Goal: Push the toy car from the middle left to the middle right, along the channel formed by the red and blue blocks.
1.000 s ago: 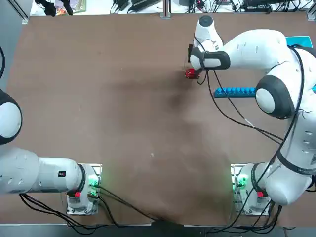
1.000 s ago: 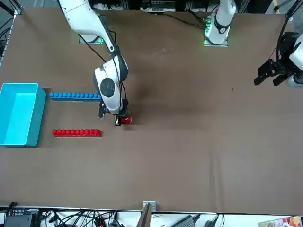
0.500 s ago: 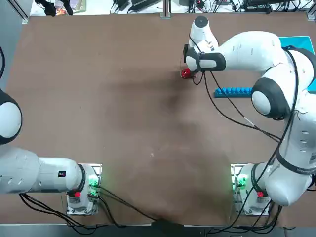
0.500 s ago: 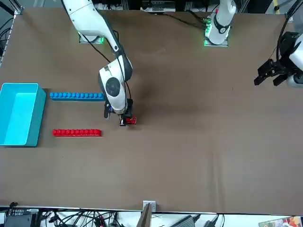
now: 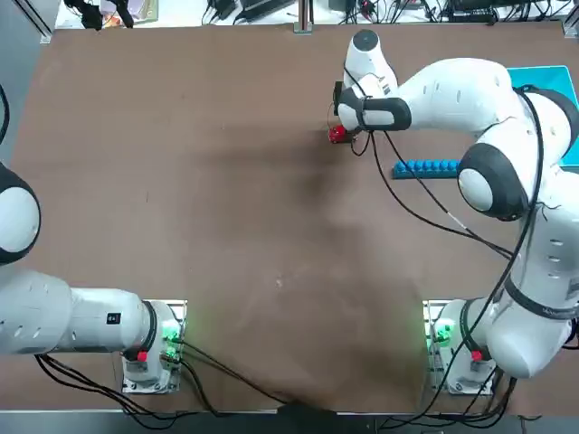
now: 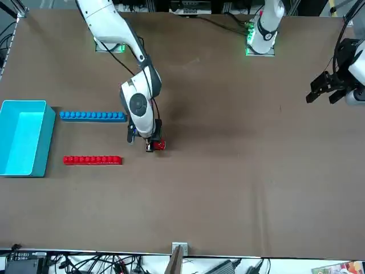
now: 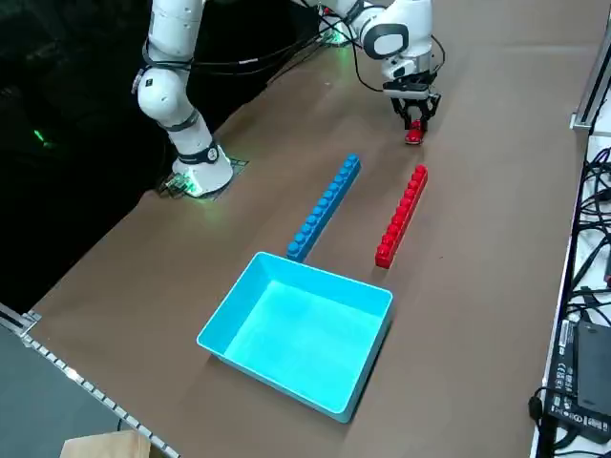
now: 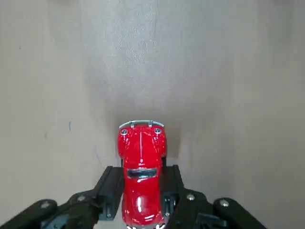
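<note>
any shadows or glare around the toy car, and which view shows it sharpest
Right wrist view: the toy car is sharp between the right gripper fingers, with small glints on its glossy body and a soft shadow around it. Top view: the car is a tiny red speck, with a faint dark smudge on the table.

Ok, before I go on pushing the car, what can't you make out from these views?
- Top view: the red block is entirely hidden under the right arm; only part of the blue block shows.
- Top view: the toy car is half covered by the right gripper.
- Wrist view: the car's rear runs off the picture's edge.
- Wrist view: neither block appears.
</note>
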You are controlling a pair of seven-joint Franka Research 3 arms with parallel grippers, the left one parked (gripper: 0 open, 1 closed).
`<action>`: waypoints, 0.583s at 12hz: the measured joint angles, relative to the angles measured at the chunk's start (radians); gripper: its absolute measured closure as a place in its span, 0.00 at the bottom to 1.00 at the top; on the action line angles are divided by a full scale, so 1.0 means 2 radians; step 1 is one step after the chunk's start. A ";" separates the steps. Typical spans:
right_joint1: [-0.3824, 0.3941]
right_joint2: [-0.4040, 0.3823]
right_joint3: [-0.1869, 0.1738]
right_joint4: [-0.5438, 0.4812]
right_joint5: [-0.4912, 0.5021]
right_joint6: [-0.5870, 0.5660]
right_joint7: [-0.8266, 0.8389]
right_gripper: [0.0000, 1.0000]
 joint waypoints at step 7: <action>0.007 0.008 0.000 0.012 0.009 0.000 0.000 0.55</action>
